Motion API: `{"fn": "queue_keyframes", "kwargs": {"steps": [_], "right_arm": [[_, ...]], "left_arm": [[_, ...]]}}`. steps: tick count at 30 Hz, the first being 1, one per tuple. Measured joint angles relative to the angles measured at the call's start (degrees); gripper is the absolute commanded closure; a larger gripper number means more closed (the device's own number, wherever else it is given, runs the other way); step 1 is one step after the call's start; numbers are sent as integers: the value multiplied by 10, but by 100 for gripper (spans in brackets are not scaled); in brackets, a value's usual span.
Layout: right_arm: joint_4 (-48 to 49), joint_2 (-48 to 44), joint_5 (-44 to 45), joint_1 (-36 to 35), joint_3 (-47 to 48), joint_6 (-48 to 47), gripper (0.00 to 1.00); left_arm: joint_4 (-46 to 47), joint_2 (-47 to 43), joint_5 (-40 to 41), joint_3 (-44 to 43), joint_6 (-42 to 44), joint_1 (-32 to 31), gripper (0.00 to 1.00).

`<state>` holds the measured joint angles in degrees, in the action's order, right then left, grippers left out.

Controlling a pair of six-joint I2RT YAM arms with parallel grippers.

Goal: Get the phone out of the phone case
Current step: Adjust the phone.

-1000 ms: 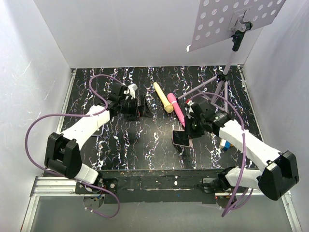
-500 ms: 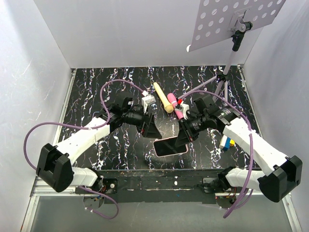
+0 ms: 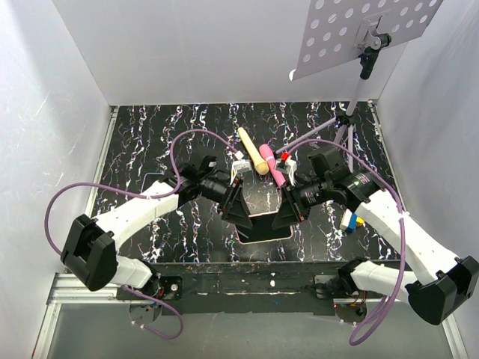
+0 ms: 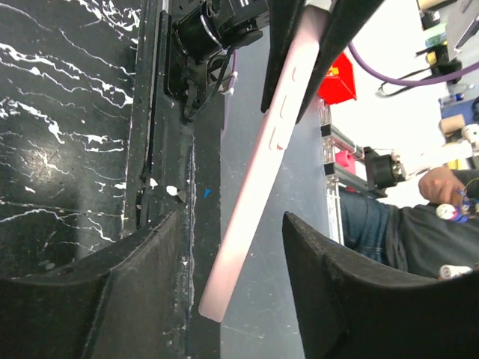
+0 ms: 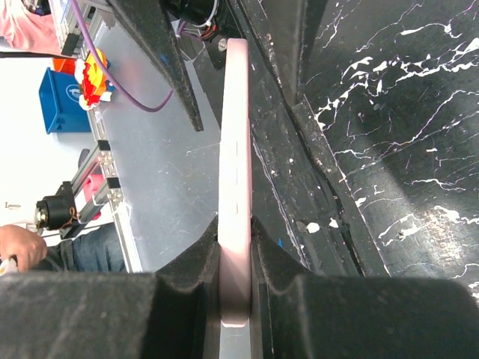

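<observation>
The phone (image 3: 263, 229) still sits inside the phone case (image 5: 234, 149), so the removal itself is not yet done. In the overhead view its dark screen shows with the salmon-pink rim around it, and nothing has peeled away that I can see. I hold the pair in the air over the near edge of the table (image 3: 150, 142), between my two arms. My right gripper (image 5: 236, 247) is pinched tight on one end of the case. My left gripper (image 4: 232, 221) straddles the other end with its jaws partly apart, a gap on each side, gripping nothing. What is left, as I judge it: get a hold with the left, then work the shell off the phone. I can read no brand, label or writing on the phone or the case
</observation>
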<state>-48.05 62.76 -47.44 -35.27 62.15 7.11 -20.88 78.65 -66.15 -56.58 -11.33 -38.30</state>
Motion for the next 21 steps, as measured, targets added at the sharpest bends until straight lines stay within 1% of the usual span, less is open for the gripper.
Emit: {"fn": "queue_keyframes", "kwargs": {"steps": [2, 4, 5, 8, 10, 11, 14, 15, 17, 19, 21], "right_arm": [[2, -5, 3, 0, 0, 0, 99], [3, -9, 5, 0, 0, 2, 99], [5, -10, 7, 0, 0, 2, 99], [16, -16, 9, 0, 0, 6, 99], [19, -21, 7, 0, 0, 6, 99], [19, -24, 6, 0, 0, 6, 95], [24, -39, 9, 0, -1, 16, 50], [27, -43, 16, 0, -2, 22, 44], [50, -51, 45, 9, -7, 39, 35], [78, -57, 65, 29, -20, 58, 29], [109, -66, 69, 53, -45, 81, 27]], "left_arm": [[1, -5, -3, 0, -1, 0, 62], [2, -8, -6, 0, -2, 0, 67], [4, -8, -8, 0, -1, 0, 72], [4, -8, -13, 0, -1, 0, 89], [12, -8, -40, 0, 11, 0, 100], [16, -9, -51, -1, 15, 0, 100], [25, -16, -64, -3, 21, 0, 100], [29, -16, -64, -6, 16, 0, 100], [32, -16, -46, -6, -3, -1, 100], [37, -12, -20, -6, -31, -1, 100], [54, -12, 2, -4, -59, 0, 100]]}}
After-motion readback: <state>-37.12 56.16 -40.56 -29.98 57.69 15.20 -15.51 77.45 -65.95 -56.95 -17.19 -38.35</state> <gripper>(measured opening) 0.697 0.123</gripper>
